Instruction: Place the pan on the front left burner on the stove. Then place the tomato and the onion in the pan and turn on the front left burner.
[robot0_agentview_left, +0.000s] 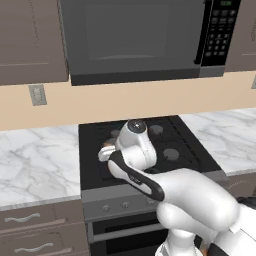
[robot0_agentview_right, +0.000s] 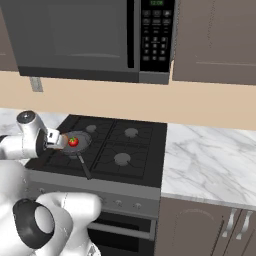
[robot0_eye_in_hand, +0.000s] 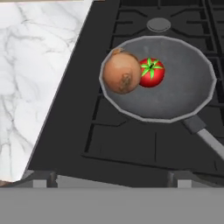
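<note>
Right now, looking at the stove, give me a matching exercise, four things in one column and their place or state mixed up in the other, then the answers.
Things:
1. onion
2. tomato
3. pan
4. gripper

Place or state:
A. sits on the stove, handle toward its front
B. open, holding nothing
C. red, in the pan, touching the brown ball
D. brown, against the pan's rim on the counter side

Pairs: 1-D, 2-C, 3-A, 4-B
</note>
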